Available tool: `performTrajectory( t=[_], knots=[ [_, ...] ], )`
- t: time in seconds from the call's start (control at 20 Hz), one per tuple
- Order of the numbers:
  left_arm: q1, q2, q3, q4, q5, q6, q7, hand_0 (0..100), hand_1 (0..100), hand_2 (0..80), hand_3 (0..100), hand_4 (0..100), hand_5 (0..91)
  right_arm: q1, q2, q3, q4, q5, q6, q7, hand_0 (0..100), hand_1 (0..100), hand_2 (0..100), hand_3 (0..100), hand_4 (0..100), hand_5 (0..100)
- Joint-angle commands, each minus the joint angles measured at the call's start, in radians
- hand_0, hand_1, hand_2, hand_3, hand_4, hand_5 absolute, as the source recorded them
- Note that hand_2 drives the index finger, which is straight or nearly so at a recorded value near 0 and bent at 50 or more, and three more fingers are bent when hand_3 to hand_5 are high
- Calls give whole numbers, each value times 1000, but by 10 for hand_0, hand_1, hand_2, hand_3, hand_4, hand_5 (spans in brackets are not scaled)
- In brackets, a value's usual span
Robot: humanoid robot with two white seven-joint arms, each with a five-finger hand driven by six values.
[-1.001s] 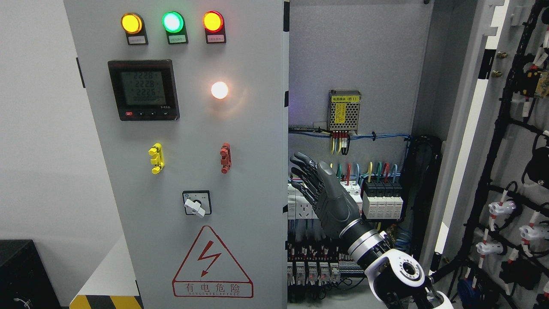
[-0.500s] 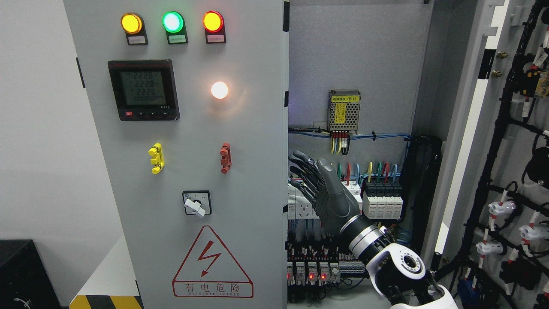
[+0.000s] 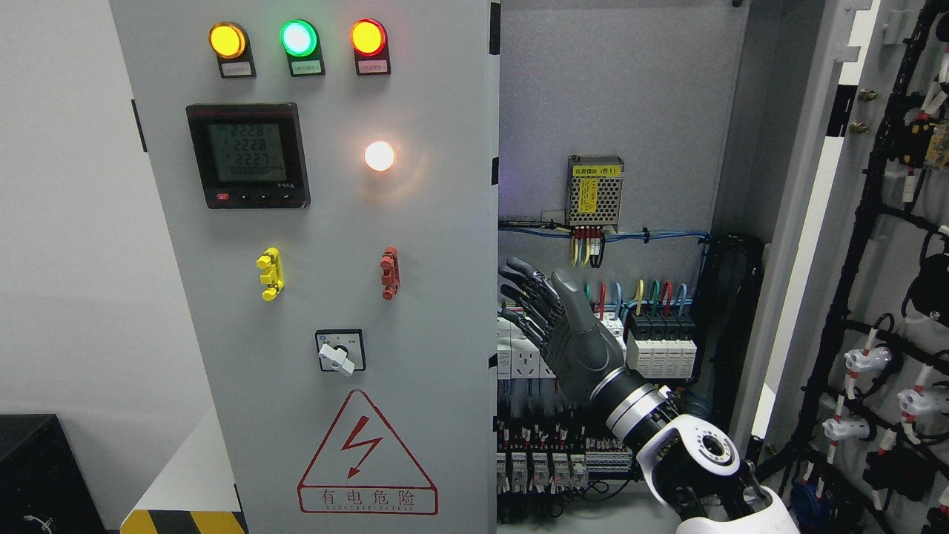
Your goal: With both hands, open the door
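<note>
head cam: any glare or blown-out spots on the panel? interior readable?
Head view: the white lamp is blown out, with a warm halo on the left door; the green indicator clips at its centre. The cabinet interior is dimmer, darkest at the lower right, but the wiring stays readable. The right robot hand is sharp, with no motion blur.

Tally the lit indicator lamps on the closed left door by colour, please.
Amber: 1
Green: 1
Orange-red: 1
White: 1
Total: 4 lamps, all lit.
</note>
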Motion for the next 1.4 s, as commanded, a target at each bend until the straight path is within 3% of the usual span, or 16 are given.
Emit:
performTrajectory(
  t=[0.0,0.25,0.4,1.35],
  knots=[
    [9,0,0,-21,0,3,0,120,556,0,0,0,0,-5,-12,1,2,-10,6,2,72,136,0,0,0,0],
    [9,0,0,-21,0,3,0,120,556,0,0,0,0,-15,-12,1,5,-11,6,8,72,136,0,0,0,0],
    [9,0,0,-21,0,3,0,120,556,0,0,0,0,-18,-12,1,7,-11,6,47,72,136,0,0,0,0],
    [9,0,0,-21,0,5,0,120,556,0,0,0,0,-30,-14,-1,25,-69,21,65,72,137,0,0,0,0]
  ],
)
